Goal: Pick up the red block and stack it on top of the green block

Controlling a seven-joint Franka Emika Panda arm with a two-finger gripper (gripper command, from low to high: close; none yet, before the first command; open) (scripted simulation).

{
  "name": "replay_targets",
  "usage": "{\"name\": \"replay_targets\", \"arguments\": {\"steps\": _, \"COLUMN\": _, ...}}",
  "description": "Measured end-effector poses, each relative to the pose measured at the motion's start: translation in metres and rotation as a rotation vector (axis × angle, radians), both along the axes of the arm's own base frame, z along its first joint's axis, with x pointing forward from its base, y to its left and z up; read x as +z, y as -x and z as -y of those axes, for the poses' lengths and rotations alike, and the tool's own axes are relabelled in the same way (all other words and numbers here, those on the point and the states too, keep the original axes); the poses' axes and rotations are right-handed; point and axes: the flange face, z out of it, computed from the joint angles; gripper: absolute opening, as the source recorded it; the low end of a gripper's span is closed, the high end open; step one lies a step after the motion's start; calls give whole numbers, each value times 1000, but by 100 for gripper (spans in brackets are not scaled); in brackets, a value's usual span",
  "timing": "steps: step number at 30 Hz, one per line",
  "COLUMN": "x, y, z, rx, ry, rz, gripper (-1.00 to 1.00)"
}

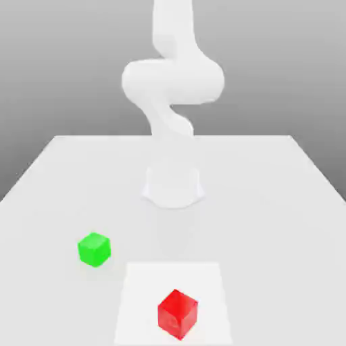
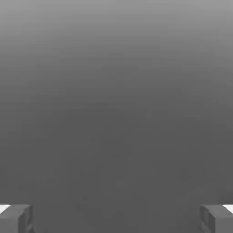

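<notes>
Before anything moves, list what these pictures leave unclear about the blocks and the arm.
- Exterior view: the undersides of the red block and the green block are hidden by the blocks themselves.
- Exterior view: the upper part of the arm is cut off by the top edge.
- Hand view: the open gripper's fingers are cut off by the picture's edges, so their full shape cannot be told.
</notes>
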Motion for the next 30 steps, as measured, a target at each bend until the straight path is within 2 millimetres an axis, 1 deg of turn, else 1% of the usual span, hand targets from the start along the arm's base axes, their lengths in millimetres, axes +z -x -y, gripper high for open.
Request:
{"name": "replay_targets", "arguments": {"steps": 3, "x": -54, "y": -37, "z": -1, "rx": -55, "ry": -53, "rz": -95, "gripper": 0}}
{"name": "replay_targets", "arguments": {"steps": 6, "x": -109, "y": -66, "z": -2, "rx": -112, "ry": -96, "rz": -186, "gripper": 0}}
{"name": "replay_targets", "arguments": {"steps": 9, "x": -167, "y": -87, "z": -3, "rx": -174, "ry": -133, "rz": -276, "gripper": 0}}
{"name": "replay_targets", "arguments": {"steps": 12, "x": -226, "y": -100, "z": -5, "rx": -241, "ry": -162, "rz": -366, "gripper": 0}}
{"name": "replay_targets", "arguments": {"steps": 14, "x": -266, "y": -105, "z": -6, "rx": -288, "ry": -177, "rz": -425, "gripper": 0}}
{"name": "replay_targets", "arguments": {"steps": 17, "x": -326, "y": -105, "z": -7, "rx": -361, "ry": -194, "rz": -511, "gripper": 0}}
{"name": "replay_targets", "arguments": {"steps": 20, "x": -384, "y": -99, "z": -8, "rx": -438, "ry": -202, "rz": -596, "gripper": 0}}
{"name": "replay_targets", "arguments": {"steps": 23, "x": -441, "y": -85, "z": -8, "rx": -519, "ry": -203, "rz": -678, "gripper": 0}}
{"name": "replay_targets", "arguments": {"steps": 25, "x": -470, "y": -81, "z": -8, "rx": -541, "ry": -201, "rz": -699, "gripper": 0}}
{"name": "replay_targets", "arguments": {"steps": 28, "x": -509, "y": -80, "z": -8, "rx": -547, "ry": -201, "rz": -706, "gripper": 0}}
{"name": "replay_targets", "arguments": {"steps": 29, "x": -520, "y": -79, "z": -8, "rx": -548, "ry": -201, "rz": -706, "gripper": -100}}
{"name": "replay_targets", "arguments": {"steps": 30, "x": -520, "y": -79, "z": -8, "rx": -548, "ry": -201, "rz": -706, "gripper": -100}}
